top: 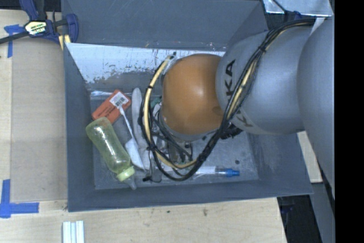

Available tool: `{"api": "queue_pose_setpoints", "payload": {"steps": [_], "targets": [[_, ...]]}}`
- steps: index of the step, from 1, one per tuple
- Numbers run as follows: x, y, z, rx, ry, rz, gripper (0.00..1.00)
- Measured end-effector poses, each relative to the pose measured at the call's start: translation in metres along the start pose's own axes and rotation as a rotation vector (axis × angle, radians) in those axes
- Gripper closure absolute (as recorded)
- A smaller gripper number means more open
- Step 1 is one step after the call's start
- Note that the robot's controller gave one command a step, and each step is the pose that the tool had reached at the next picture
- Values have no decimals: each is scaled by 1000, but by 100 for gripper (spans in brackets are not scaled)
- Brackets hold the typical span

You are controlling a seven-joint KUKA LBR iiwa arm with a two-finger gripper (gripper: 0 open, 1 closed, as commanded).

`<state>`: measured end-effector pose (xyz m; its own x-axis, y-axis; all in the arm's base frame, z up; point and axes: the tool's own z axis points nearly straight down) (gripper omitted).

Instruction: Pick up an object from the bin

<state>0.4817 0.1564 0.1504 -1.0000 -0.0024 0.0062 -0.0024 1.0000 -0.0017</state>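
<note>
Little room surrounds the gripper (164,161), low in the middle of the bin (78,139) under its orange cover (190,94); released or clenched, I cannot tell. Just left lies a white stick (127,125), then a yellow-green bottle (110,149) near the left wall; a blue-capped pen (220,172) lies along the near edge.

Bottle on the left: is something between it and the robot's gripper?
Yes. A white stick lies along the right side of the bottle, between it and the gripper. An orange packet lies by its far end.
</note>
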Motion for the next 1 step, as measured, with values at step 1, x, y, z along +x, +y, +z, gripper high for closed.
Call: {"api": "queue_pose_setpoints", "payload": {"steps": [1], "targets": [[-2, 0, -4, -3, -8, 3, 0]]}}
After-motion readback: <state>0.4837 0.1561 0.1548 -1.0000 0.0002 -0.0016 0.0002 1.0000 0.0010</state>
